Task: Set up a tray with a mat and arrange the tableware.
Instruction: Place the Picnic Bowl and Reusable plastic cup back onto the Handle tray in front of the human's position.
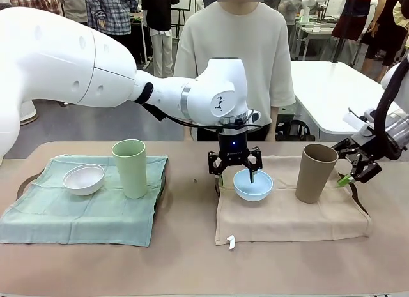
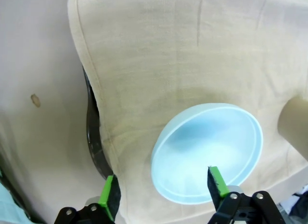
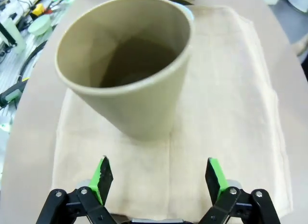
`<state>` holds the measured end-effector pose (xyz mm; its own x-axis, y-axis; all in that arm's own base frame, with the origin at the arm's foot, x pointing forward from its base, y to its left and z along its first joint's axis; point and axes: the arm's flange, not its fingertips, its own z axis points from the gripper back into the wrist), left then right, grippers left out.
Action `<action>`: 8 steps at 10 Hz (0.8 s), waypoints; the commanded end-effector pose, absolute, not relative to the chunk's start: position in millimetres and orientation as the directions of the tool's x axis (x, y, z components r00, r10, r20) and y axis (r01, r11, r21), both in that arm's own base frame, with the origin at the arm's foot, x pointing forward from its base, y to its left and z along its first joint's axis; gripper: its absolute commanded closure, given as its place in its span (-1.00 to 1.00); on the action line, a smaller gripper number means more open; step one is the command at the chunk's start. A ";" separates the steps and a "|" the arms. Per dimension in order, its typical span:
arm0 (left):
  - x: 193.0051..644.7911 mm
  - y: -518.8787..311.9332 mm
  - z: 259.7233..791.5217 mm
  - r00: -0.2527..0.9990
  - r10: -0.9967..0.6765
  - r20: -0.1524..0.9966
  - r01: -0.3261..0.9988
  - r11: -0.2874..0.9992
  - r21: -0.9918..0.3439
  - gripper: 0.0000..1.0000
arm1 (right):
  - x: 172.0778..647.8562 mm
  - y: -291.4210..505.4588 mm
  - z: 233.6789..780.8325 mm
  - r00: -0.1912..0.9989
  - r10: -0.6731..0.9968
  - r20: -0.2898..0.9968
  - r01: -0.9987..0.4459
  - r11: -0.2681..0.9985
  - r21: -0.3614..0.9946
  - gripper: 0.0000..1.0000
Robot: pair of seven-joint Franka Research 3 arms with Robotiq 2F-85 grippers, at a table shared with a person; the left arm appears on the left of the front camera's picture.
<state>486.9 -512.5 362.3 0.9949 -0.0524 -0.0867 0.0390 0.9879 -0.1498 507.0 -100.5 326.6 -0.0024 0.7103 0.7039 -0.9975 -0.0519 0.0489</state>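
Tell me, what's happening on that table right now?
Left gripper open, straddling the light blue bowl's rim. Right gripper open, beside the tan cup. Nothing in the way.

Left arm point(image 1: 77, 60): glossy white rounded shells, black band at a joint, black cable along the underside.
Left gripper point(image 1: 235, 171): black linkage fingers, green pads, small blue light above.
Right gripper point(image 1: 353, 171): black, green-tipped.
Person point(image 1: 233, 48): cream short-sleeved T-shirt.

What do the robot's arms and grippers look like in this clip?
Both arms are glossy white with rounded joints. The left arm has a black band, a black cable and a small dark logo near the wrist. Each gripper, left and right, is black with bright green pads; a blue light glows above the left one.
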 end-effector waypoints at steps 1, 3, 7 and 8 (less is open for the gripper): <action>473.7 -501.2 370.7 0.993 -0.092 -0.074 0.081 0.987 -0.142 -1.00 | 503.8 -112.7 343.3 0.053 0.727 0.684 -0.998 0.011 0.066 -1.00; 458.3 -493.9 395.8 0.990 -0.126 -0.064 0.116 0.985 -0.131 -1.00 | 479.4 -125.0 377.6 0.207 0.775 0.597 -0.978 0.161 0.130 -1.00; 416.3 -474.1 478.9 0.975 -0.220 0.039 0.220 0.975 -0.014 -1.00 | 425.0 -93.8 463.1 0.572 0.737 0.360 -0.820 0.519 0.241 -1.00; 407.6 -467.4 501.1 0.971 -0.230 0.060 0.229 0.973 0.029 -1.00 | 419.3 -70.2 474.4 0.646 0.704 0.294 -0.763 0.597 0.248 -1.00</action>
